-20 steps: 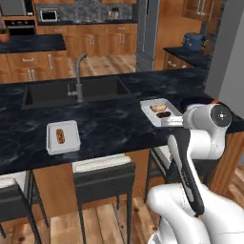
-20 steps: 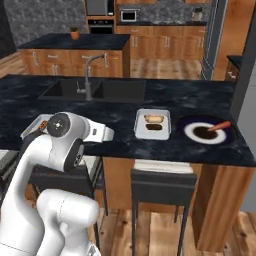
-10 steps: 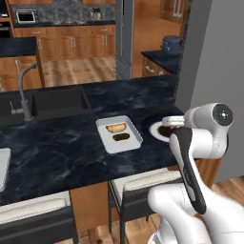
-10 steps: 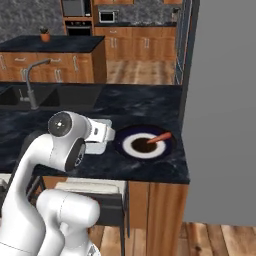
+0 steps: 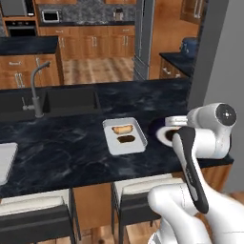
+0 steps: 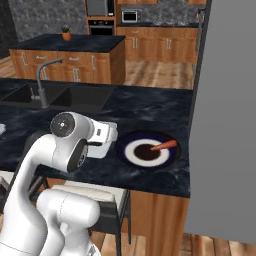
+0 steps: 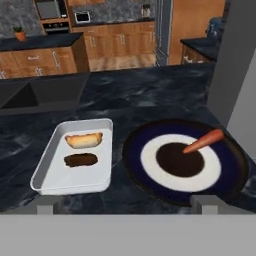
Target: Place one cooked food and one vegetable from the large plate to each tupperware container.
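Note:
The large plate (image 7: 131,152) is dark with a white ring and lies on the black counter, right of a light-grey tupperware container (image 7: 70,177). An orange carrot (image 7: 202,141) lies on the plate. In that container sit a golden bread-like piece (image 7: 84,140) and a dark brown piece (image 7: 80,160). My gripper (image 7: 126,205) hovers above the counter's near edge, open, with nothing between its fingertips (image 7: 46,204). The second container (image 5: 5,159) peeks in at the far left. The plate (image 6: 175,156) and carrot (image 6: 164,145) lie just right of my hand.
A sunken sink (image 5: 52,101) with a grey faucet (image 5: 36,93) is set in the counter to the left. A grey wall (image 6: 225,120) stands close on the right of the plate. Stools (image 5: 38,217) stand under the counter's front edge.
The base has driven to the right, so the whole scene has slid left and the plate is now in front of the hand. The gripper stayed open.

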